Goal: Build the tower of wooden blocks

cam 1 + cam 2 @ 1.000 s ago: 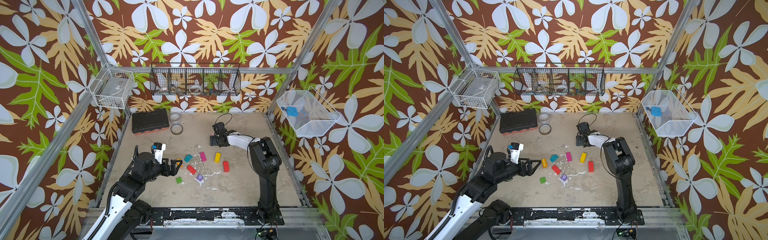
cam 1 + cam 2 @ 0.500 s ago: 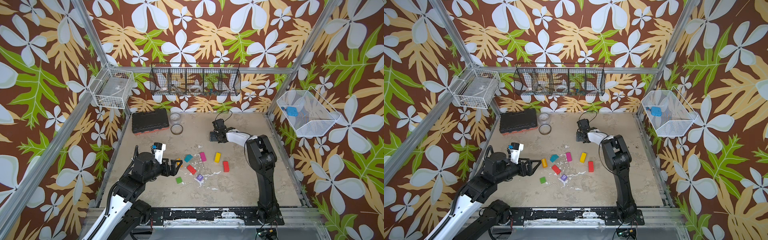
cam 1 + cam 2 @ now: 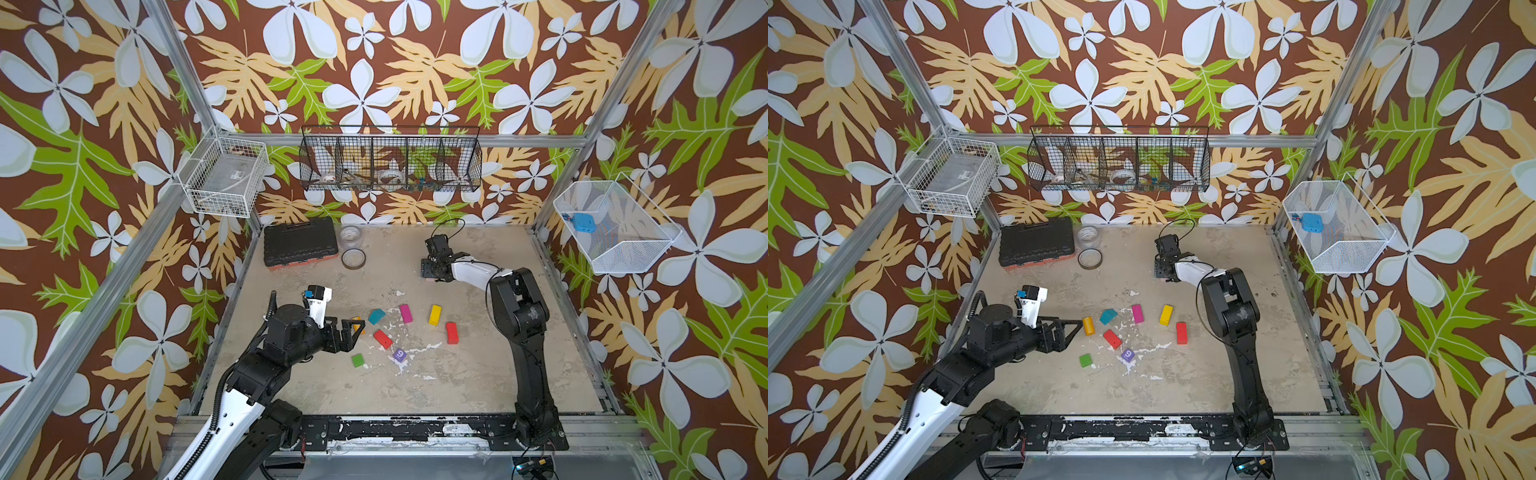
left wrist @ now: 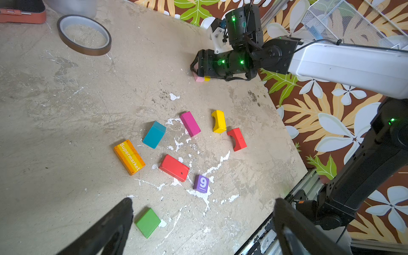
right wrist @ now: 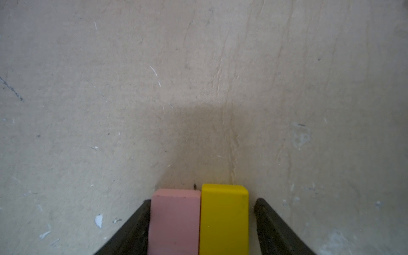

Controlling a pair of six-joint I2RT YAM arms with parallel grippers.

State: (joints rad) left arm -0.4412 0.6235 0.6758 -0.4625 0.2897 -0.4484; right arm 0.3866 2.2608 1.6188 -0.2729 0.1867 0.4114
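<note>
Your right gripper [image 5: 203, 201] straddles the pink block [image 5: 174, 220] and yellow block [image 5: 223, 220], touching pink, a sliver shy of yellow: not clamped. Your left gripper [image 4: 203, 201] gapes wide.

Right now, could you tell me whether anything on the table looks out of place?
Yes: a pink block and a yellow block lie side by side inside the open right gripper, far from the other blocks.

10 wood blks [image 4: 174, 167] — 3 baskets [image 3: 390, 132], 2 arms [image 3: 515, 307], 1 toolbox [image 3: 299, 243], 1 jar [image 3: 350, 235].
</note>
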